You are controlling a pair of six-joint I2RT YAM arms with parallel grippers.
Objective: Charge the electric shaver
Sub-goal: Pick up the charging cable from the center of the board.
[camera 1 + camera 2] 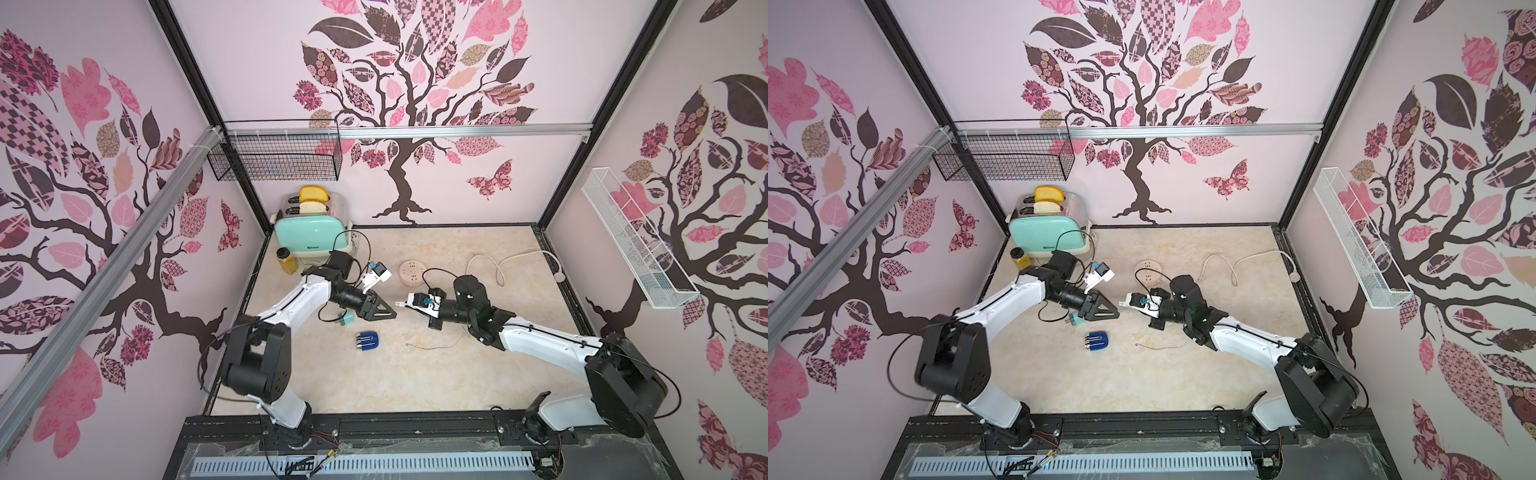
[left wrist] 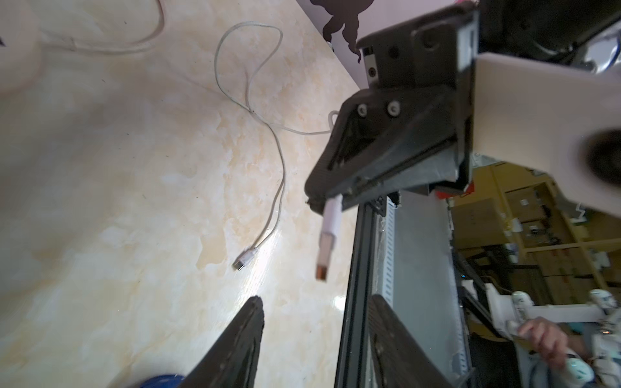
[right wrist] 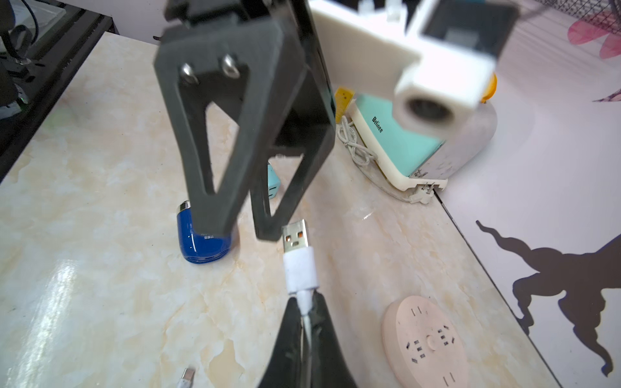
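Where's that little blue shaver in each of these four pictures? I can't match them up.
Both top views: the shaver lies near the middle, just below the left claw.
Left wrist view: only a blue sliver of it, beside a claw finger.
Right wrist view: half hidden behind the left claw's finger.
Shared landmark: the loose cable plug lying near it, seen in all four.

Tabletop (image 1: 374,386) near the electric shaver (image 1: 367,341) lies open; left gripper (image 1: 393,316) and teal adapter (image 1: 347,320) crowd its far side.
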